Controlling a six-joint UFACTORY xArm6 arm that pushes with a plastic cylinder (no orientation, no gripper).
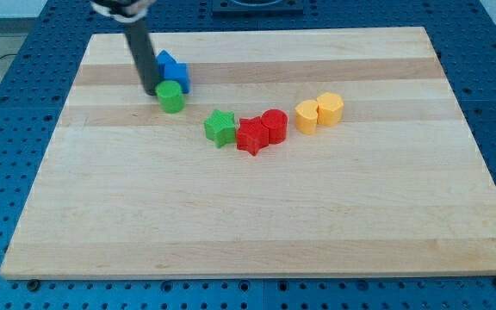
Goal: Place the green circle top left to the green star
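The rod was seen entering from the view's top, with my tip (149,91) set on the wooden board (257,215) toward its upper left. No jaws belong to the tool; nothing was grasped, and the tip stood just beside, apparently touching, the left side of the green circle (170,97).

The green circle was located to the upper left of the green star (220,128), the two apart with bare board between. Directly behind the circle, toward the view's top, blue blocks (173,71) were crowded against it and the rod; their shapes could not be made out with certainty.

To the star's right a red star (251,136) was noted close by, touching a red cylinder (274,127). Further right, two yellow blocks (319,113) were recorded side by side.
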